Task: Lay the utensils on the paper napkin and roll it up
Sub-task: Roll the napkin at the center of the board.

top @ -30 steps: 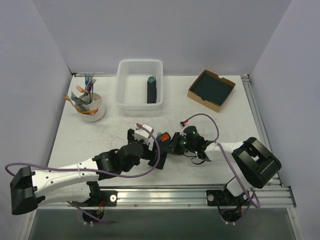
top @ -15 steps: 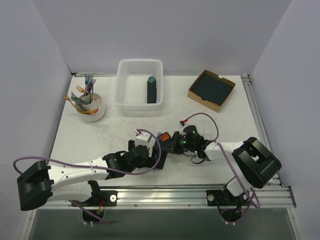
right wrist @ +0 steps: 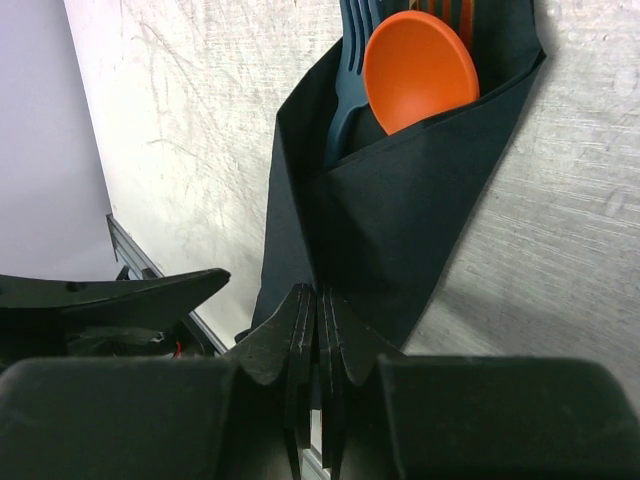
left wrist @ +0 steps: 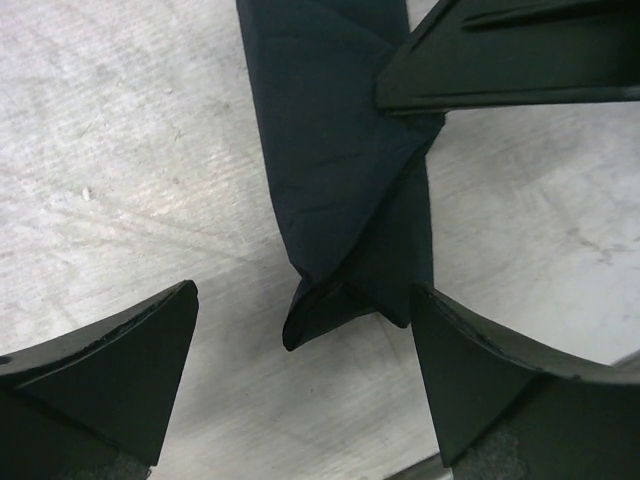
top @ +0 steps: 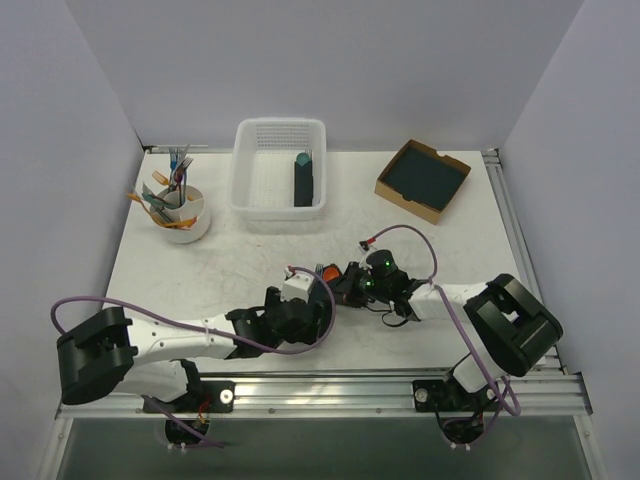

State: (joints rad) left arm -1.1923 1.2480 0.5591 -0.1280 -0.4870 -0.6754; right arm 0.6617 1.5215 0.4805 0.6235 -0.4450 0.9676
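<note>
Hovering low nearest the arm bases, the left gripper (left wrist: 302,290) stood spread wide with nothing in it, its jaws either side of the pointed tail of the paper napkin (left wrist: 335,170) and not touching it. And there was the right gripper (right wrist: 318,330), clamped tight, pinching a fold of that dark sheet! The napkin lay on the table (top: 200,275) on the near side of the white basket (top: 250,195), well apart from it. It was wrapped into a narrow bundle with an orange spoon (right wrist: 420,70) poking out toward the basket. With the utensils in and the roll made, I judged only a loose flap at the tail and the letting-go remained. Room? Open table ran from bundle to basket. Left of the basket stood a cup (top: 185,225) of spare cutlery, right of it a cardboard box (top: 395,190), both well clear.
</note>
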